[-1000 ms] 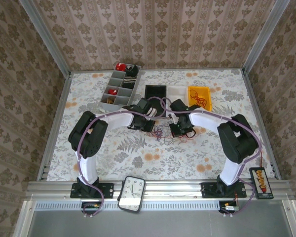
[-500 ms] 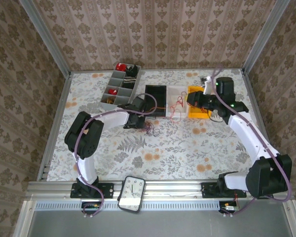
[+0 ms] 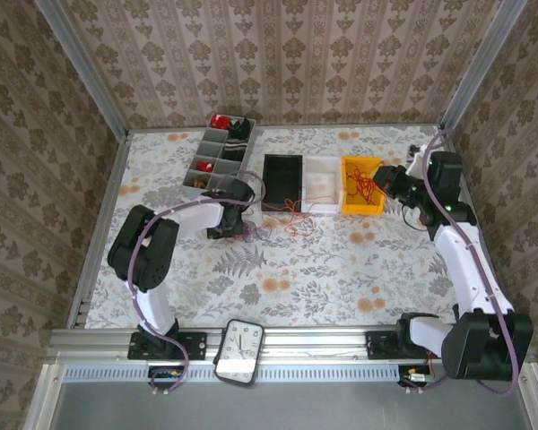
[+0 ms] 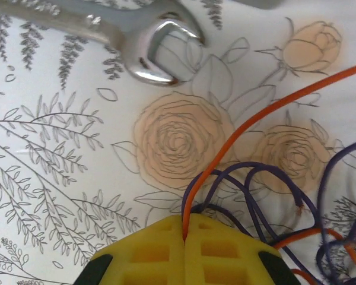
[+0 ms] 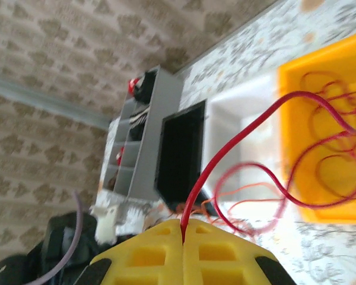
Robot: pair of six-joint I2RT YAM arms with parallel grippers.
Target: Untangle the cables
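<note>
Currently the step in hand reads as the drawing-apart of two strands.

Left wrist view: the left gripper point(image 4: 185, 237), at bottom centre of the frame, has its yellow pads pressed together on the orange cable point(image 4: 267, 111). That cable rises from the seam between the pads and runs out to the upper right. The purple cables point(image 4: 264, 167) lie looped on the flowered table point(image 4: 59, 178) just right of the pads and cross the orange strand at lower right. Whether any purple loop is also caught in the pinch cannot be told. A spanner point(image 4: 148, 53) lies apart at upper centre.

Right wrist view: the right gripper point(image 5: 183, 237), at bottom centre, is pinched on the red cable point(image 5: 237, 141). The cable arcs up and right into the yellow bin point(image 5: 350, 77), where more red loops lie. A further loop sags over the white bin point(image 5: 231, 113), beside the black bin point(image 5: 178, 148).

Overhead view: the left gripper sits left of centre beside the tangle. The right gripper is at the right edge of the yellow bin, well apart from that tangle.

Judgement: separation is partly achieved, with red largely in its bin and orange and purple not yet parted. The next move calls for releasing the red end over the yellow bin. It also calls for a steady pull on the orange strand, away from the purple loops and without dragging them along.
</note>
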